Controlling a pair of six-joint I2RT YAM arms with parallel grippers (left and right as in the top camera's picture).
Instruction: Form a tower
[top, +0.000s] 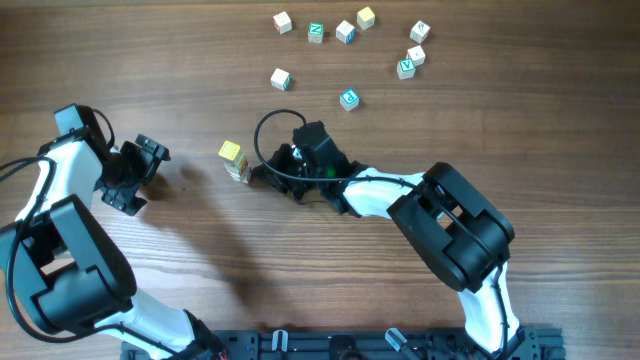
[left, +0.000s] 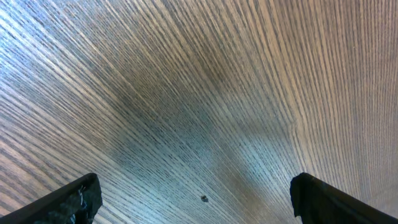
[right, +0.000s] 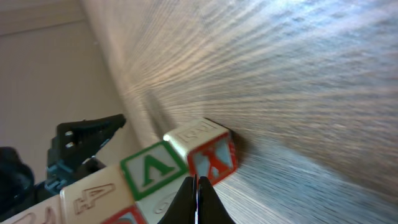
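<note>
The tower (top: 235, 160) stands left of the table's middle, a pale yellow cube on top. In the right wrist view the tower (right: 152, 171) runs sideways: a red-marked cube (right: 213, 158) rests on the wood, then a green-letter cube, then a pale cube. My right gripper (right: 198, 186) is shut and empty, its tips just in front of the lower cubes; I cannot tell whether they touch. Overhead, the right gripper (top: 262, 176) sits just right of the tower's foot. My left gripper (top: 150, 180) is open and empty, a hand's width left of the tower. The left gripper (left: 199, 205) views bare wood only.
Several loose letter cubes lie at the back: a white one (top: 280, 78), a blue-marked one (top: 349, 98), a green-marked one (top: 316, 32) and a cluster at the back right (top: 416, 55). The right arm's black cable (top: 270, 125) loops above its wrist.
</note>
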